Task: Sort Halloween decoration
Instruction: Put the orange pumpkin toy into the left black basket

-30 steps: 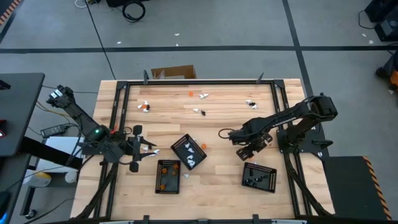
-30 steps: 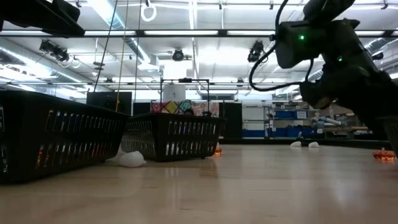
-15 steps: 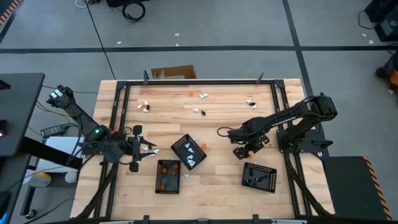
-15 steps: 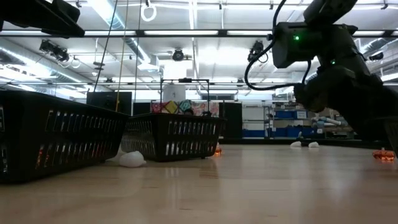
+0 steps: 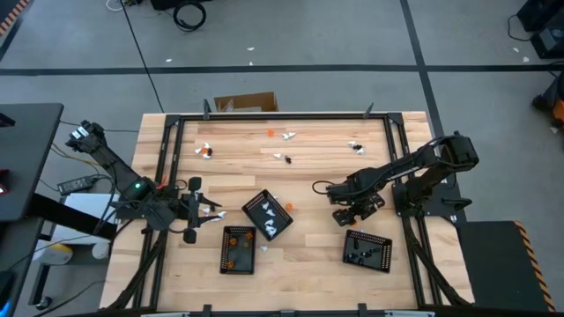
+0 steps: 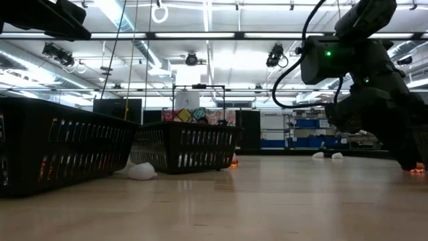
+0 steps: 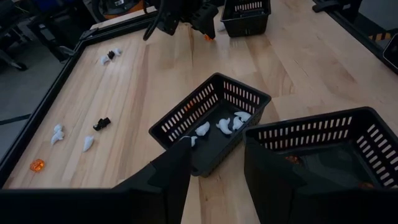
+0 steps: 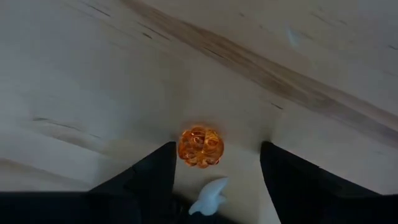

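My right gripper points steeply down at the table, open. Its two dark fingers stand on either side of a small orange pumpkin piece that lies on the wood, and a white piece shows nearer the wrist between them. From above, this gripper is just beyond the black tray with black pieces. My left gripper waits open at the left, nothing between its fingers. It faces the tray with white pieces and the tray with orange pieces.
Loose white, orange and black pieces lie scattered over the far half of the table, some near the far left and far right. One white piece lies beside the orange tray. A black frame rims the table.
My right gripper has sunk a little toward the table over the orange piece and its wrist has rolled slightly.
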You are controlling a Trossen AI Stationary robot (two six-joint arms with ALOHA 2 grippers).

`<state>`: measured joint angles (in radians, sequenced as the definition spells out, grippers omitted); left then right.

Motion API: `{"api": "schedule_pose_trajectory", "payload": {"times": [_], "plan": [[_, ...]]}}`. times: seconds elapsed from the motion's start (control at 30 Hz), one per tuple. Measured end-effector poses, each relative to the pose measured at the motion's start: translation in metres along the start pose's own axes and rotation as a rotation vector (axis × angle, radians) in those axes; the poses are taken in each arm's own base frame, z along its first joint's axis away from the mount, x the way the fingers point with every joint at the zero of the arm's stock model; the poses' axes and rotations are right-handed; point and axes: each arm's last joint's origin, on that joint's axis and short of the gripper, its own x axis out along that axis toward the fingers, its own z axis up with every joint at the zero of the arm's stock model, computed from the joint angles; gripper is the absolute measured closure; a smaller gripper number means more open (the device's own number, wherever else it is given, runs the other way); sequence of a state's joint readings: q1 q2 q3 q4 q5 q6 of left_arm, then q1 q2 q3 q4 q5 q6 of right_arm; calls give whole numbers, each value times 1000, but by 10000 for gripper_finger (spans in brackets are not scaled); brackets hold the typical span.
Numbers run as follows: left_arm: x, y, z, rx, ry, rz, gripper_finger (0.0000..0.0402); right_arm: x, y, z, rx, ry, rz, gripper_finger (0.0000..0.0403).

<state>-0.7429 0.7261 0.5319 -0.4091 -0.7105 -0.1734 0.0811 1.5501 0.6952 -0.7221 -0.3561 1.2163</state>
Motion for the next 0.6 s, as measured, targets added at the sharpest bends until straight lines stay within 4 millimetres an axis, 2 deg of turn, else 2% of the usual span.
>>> {"api": "schedule_pose_trajectory", "payload": {"times": [0.2,0.6], "plan": [[0,0,0,1,0,0,246,0,-1,1,42,-29,-13,203],[0,0,0,1,0,0,246,0,0,1,14,-39,-12,284]]}}
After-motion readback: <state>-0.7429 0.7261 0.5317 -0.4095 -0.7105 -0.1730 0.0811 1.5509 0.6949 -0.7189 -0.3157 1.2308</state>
